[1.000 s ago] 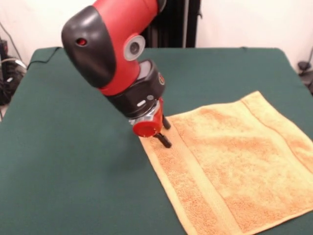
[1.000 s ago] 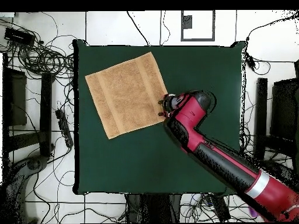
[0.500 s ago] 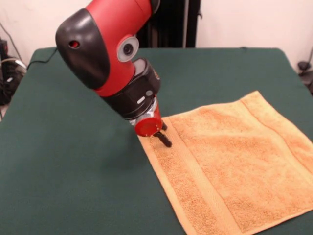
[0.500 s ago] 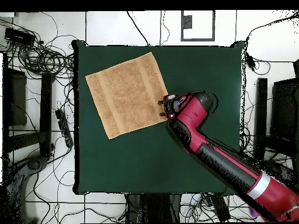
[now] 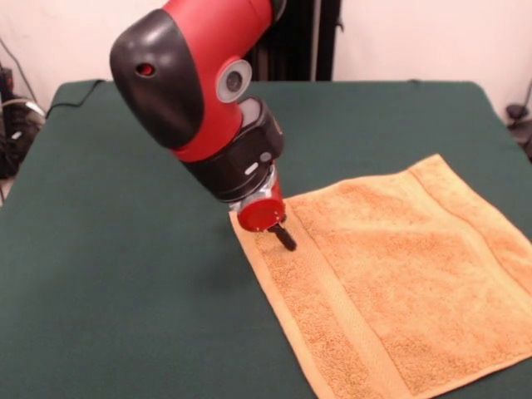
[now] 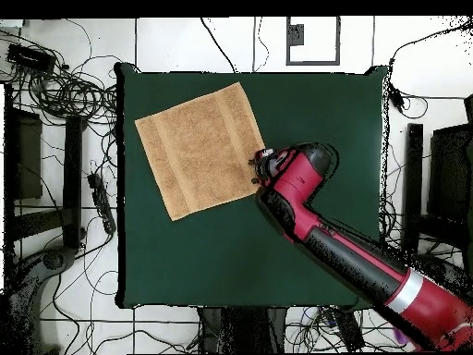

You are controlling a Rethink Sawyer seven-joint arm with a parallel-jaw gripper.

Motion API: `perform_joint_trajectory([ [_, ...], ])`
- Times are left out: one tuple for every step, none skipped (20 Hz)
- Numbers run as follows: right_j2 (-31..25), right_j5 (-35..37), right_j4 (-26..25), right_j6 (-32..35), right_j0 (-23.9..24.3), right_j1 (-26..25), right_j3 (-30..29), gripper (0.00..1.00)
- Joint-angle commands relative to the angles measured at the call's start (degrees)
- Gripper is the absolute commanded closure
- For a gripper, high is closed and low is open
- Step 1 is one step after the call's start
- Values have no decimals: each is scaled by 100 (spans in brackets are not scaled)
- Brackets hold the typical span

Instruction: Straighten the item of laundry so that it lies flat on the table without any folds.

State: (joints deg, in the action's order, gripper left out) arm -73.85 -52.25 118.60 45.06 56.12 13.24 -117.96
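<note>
Covering most of the front view, the dark green desk [image 5: 108,274] carried the orange-tan towel [image 5: 399,283], spread flat and turned diagonally toward one corner. Above its near corner, the red and black arm [image 6: 351,263] held the hand [image 5: 283,235] low at the towel's edge; its tips stood apart.

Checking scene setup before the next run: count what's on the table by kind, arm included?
Towel: 1, orange-tan, spread flat, no folds visible.
Table: 1, dark green cloth top.
Arm: 1, red and black, with its gripper at the towel's corner.
Total: 3.
</note>
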Motion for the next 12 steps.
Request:
perform_joint_trajectory([
  [847,-576,-84,-603,-517,66,-168,0],
  [883,-595,-95,-623,-527,81,-157,0],
  [994,-615,-186,-704,-538,79,-114,0],
  [1104,-630,-278,-837,-529,23,-22,0],
  [1189,-647,-347,-1035,-470,-53,94,0],
  [1267,-623,-430,-1225,-423,-131,182,0],
  [1302,-670,-456,-1506,-357,-203,306,0],
  [1337,-716,-482,-1787,-291,-275,429,0],
  [1338,-788,-476,-2045,-234,-300,506,0],
  [1338,-859,-470,-2304,-176,-325,583,0],
  [1328,-953,-432,-2520,-118,-335,653,0],
  [1318,-1048,-394,-2736,-61,-346,723,0],
])
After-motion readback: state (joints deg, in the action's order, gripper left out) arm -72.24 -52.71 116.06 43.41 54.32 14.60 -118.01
